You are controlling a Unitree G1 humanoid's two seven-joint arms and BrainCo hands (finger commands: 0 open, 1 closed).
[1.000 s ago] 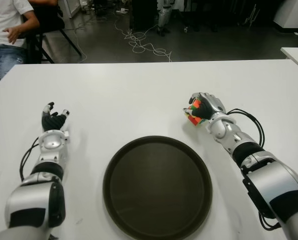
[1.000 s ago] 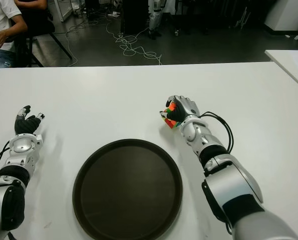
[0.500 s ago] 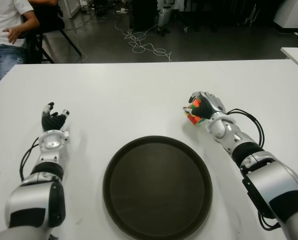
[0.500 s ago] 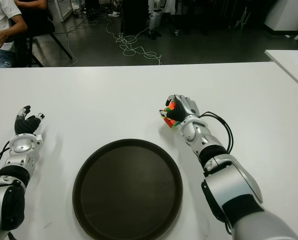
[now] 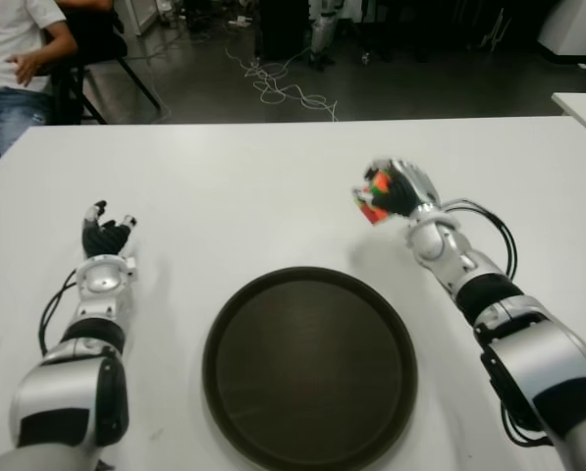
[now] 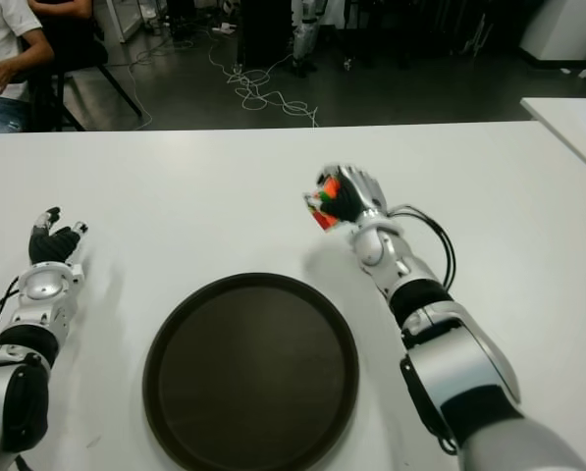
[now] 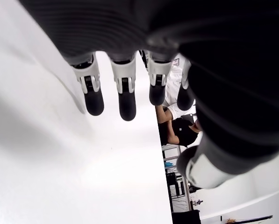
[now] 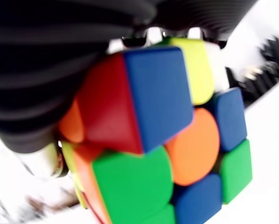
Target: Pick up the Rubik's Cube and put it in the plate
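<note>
The Rubik's Cube (image 5: 373, 200) is held in my right hand (image 5: 395, 191), raised above the white table (image 5: 263, 177) behind and to the right of the plate. Its coloured tiles (image 8: 167, 140) fill the right wrist view, with the fingers curled around them. The dark round plate (image 5: 309, 366) lies on the table near the front, between my two arms, with nothing on it. My left hand (image 5: 104, 235) shows at the left of the table, left of the plate, with its fingers (image 7: 121, 91) spread and holding nothing.
A person (image 5: 18, 59) sits on a chair beyond the table's far left corner. Cables (image 5: 283, 88) trail on the dark floor behind the table. Another white table's corner (image 5: 582, 103) shows at the far right.
My right hand has lifted the cube off the table and carried it slightly left and away from me. The left hand and plate have not moved.
</note>
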